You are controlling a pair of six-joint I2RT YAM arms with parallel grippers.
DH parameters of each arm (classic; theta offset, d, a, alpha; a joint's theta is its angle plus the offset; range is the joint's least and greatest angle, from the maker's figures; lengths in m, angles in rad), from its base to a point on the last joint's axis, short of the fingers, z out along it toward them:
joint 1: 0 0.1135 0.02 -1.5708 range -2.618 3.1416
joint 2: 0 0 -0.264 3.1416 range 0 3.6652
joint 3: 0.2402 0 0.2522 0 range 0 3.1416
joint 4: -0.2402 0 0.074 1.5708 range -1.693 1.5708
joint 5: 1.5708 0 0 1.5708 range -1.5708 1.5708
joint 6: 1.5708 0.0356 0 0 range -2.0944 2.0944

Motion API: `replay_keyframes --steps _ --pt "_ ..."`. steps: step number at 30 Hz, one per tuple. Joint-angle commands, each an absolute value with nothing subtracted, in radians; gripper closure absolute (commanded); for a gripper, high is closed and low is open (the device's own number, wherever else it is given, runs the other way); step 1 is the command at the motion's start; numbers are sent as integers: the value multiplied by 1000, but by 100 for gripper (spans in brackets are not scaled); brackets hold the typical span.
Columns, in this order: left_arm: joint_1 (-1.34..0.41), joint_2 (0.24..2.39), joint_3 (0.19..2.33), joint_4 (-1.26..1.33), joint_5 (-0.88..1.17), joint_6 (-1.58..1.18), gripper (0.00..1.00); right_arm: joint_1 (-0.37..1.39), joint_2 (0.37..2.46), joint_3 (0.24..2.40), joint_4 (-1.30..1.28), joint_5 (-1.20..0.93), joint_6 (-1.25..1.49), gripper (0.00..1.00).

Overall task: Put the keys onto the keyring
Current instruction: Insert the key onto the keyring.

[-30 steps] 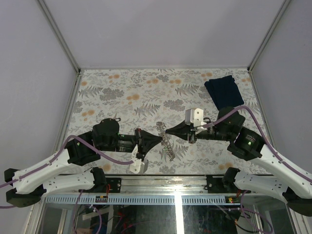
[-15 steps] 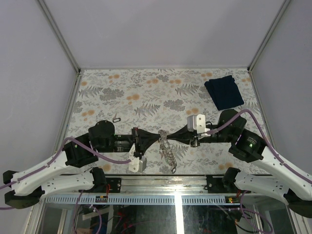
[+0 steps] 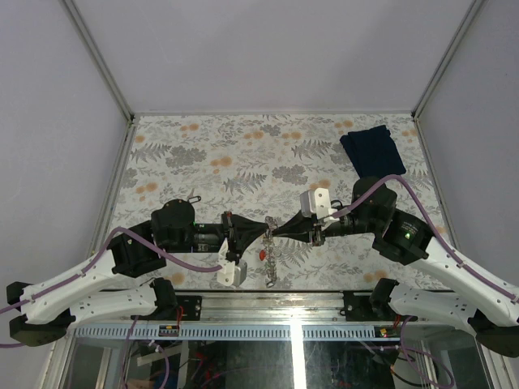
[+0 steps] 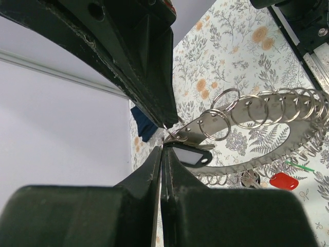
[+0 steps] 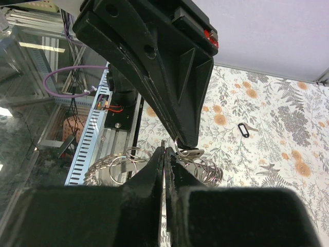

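Both arms reach inward, tips meeting - left tool (image 3: 264,233) pinched shut beside a black-headed key (image 4: 187,156), right tool (image 3: 275,233) pinched shut on the dangling keyring (image 3: 268,261).

Top camera overlooks the whole worktop (image 3: 203,154); wrist cameras face each other at close range, sharing the keyring (image 4: 205,127)

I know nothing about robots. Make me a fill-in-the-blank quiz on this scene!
The left gripper and right gripper, meeting at the keyring, are both ___.
A lone key lies on the robot's ___ side.
The folded cloth in the far corner is dark ___.
Missing: shut; left; blue.
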State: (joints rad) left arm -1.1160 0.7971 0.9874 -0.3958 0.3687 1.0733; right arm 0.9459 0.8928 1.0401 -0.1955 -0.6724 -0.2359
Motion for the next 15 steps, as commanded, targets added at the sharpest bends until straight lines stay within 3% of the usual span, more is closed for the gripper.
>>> replay_keyframes --steps 1,15 --pt "-1119 796 1004 -350 403 1086 100 943 887 1099 -112 -644 -218 100" --pt "-1119 792 1009 -356 412 1089 100 943 897 1108 -159 -589 -224 100"
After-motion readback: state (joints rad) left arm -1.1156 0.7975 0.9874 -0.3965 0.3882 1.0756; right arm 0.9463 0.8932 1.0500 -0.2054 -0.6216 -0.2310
